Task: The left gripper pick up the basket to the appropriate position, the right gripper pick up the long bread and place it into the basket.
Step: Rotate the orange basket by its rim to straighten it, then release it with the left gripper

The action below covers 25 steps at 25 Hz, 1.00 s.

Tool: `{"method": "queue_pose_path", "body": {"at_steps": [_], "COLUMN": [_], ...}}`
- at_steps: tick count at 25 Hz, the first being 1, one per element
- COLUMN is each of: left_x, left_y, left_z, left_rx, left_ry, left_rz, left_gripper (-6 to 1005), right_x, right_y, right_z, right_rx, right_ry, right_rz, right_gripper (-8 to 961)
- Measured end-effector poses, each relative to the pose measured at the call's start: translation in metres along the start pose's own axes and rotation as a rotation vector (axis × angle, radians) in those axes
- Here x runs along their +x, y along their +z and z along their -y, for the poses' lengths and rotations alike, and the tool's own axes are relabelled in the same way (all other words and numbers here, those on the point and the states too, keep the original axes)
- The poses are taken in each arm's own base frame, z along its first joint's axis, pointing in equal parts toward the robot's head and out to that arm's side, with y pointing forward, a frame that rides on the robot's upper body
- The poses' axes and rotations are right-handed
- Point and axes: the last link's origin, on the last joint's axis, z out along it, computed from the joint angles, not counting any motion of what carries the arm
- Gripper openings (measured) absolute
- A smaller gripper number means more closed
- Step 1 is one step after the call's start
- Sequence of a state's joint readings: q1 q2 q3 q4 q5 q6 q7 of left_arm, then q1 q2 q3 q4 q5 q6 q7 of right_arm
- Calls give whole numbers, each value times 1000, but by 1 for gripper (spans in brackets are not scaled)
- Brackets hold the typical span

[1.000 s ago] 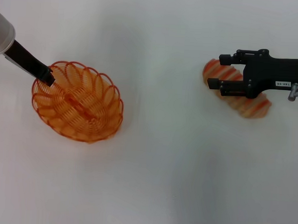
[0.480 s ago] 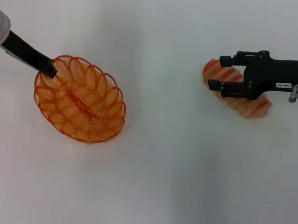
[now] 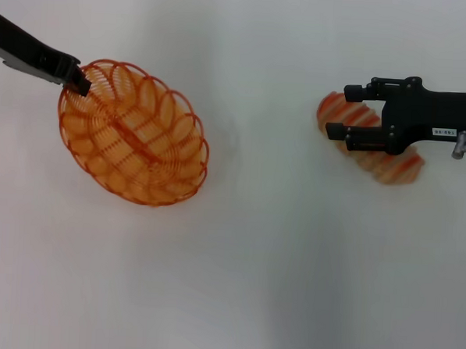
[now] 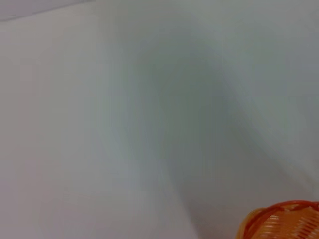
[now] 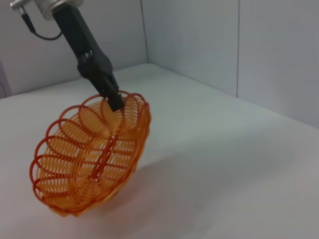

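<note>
Left of the long bread [image 3: 370, 139], my left hand [image 3: 79, 80] clamps the basket [image 3: 133, 132] rim, tilting it; my right hand [image 3: 339, 112] hovers above the bread, fingers apart.

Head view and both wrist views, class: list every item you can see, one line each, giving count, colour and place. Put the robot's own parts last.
Basket: one, orange wire, on the robot's left, held by its rim and tilted, seemingly lifted off the table.
Bread: one, tan with orange-red stripes, on the table at the robot's right, partly under the right gripper.
Table: one, white, under everything.
Walls: grey panels behind the table, seen in the right wrist view.
Left gripper: one, black, shut on the basket's far-left rim.
Right gripper: one, black with a white label on its arm, over the bread, fingers open.
</note>
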State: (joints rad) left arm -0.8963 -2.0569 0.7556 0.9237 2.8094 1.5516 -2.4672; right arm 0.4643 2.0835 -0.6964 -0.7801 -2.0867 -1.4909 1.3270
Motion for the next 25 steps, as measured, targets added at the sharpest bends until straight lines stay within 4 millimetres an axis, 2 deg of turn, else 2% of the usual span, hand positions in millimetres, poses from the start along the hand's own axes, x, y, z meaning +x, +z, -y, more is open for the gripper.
{"method": "queue_pose_path", "body": {"at_steps": [12,17,19,20,25], "left_x": [10,-1,-1,-12,-25], "left_y": [-7,6,6,14,18], "left_z": [-16,-17,-17,-15,-10], "left_rx": [-72,-76,-76,-67,-68], "left_ry": [-179,-302,-302,-378,-481], "left_rz": [-64,-86,-86,-101,-115], "left_gripper": [77,76,76,77,77], "right_x": [0,-1,-1,0,-1], "right_y": [0,0,2,3,5], "right_z": [0,1,3,3,6], "right_rx": [-2,7,15,19,30], "right_ry": [-39,-47,-48,-48,-54], "right_rz": [3,3,4,4,-5], "right_gripper": [731,730,729,729,727]}}
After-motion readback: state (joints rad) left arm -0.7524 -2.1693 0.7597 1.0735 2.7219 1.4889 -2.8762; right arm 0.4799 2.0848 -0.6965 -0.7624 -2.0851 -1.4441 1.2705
